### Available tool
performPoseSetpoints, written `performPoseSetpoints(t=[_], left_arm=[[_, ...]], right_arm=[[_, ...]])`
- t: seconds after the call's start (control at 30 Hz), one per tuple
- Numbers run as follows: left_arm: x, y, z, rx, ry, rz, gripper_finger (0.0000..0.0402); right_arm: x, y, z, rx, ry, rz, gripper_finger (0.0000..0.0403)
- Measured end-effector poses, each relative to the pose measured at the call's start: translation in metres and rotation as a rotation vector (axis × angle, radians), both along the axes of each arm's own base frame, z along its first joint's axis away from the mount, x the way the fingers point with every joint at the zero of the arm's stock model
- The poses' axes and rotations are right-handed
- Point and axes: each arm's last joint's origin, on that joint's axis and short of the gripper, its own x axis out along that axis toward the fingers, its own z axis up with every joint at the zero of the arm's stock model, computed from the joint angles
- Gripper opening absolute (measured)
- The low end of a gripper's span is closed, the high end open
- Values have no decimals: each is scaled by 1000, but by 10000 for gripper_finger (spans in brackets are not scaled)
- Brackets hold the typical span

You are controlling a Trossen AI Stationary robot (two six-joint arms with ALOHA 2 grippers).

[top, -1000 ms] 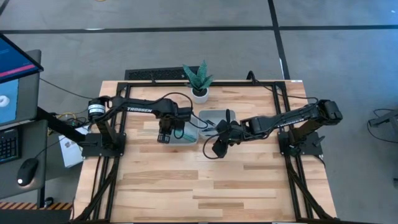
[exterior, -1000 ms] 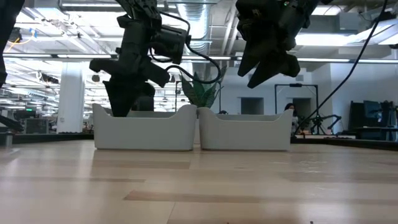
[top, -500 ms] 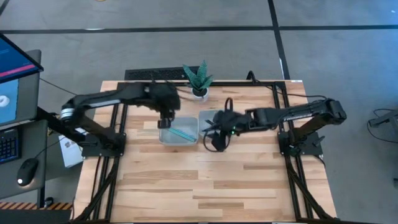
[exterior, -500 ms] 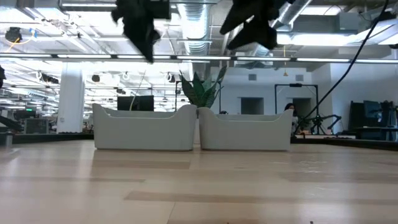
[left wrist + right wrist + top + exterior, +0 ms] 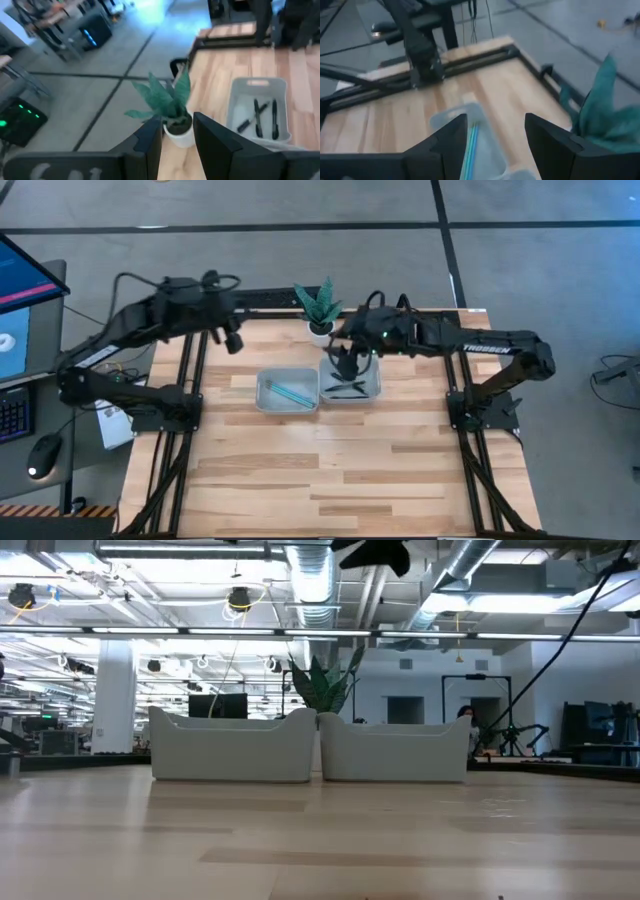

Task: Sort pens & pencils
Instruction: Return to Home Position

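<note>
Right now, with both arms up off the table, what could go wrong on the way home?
The right gripper hangs open above the right bin, close to the potted plant; a wide swing could clip its leaves or tip the pot. If it dips, it could knock that bin and scatter the pens. The left gripper, open near the back-left edge of the table, also faces the plant, so it should swing clear of it.

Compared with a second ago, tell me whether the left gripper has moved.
Yes. The left gripper was over the left bin; it now sits beyond the bin's far left corner, clear of it.
</note>
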Motion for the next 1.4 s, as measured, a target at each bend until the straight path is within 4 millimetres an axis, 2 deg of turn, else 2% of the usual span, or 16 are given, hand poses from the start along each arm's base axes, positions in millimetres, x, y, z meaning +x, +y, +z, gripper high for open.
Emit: performPoseSetpoints(t=[0.13, 0.27, 0.5, 0.7, 0.9, 1.07, 1.2, 1.4], left_arm=[[-20, -6, 11, 31, -69, 9, 103], [-28, -9, 22, 64, -166, 11, 103], [-33, -11, 29, 113, -213, 23, 103], [-44, -11, 32, 154, -217, 137, 103], [-60, -16, 36, 171, -243, 188, 103], [-85, -26, 32, 125, -258, 203, 103], [-104, -33, 22, 108, -290, 227, 103], [-125, -40, -12, 95, -331, 286, 103]], right_arm=[[-3, -8, 20, -71, -46, 12, 221], [-11, -16, 41, -142, -95, 13, 221], [-54, -34, 76, -226, -187, -59, 221], [-95, -37, 97, -269, -225, -101, 221], [-128, -37, 96, -268, -143, -135, 221], [-155, -31, 80, -273, -149, -146, 221], [-177, -21, 64, -283, -237, -149, 221], [-198, -12, 33, -320, -396, -150, 221]])
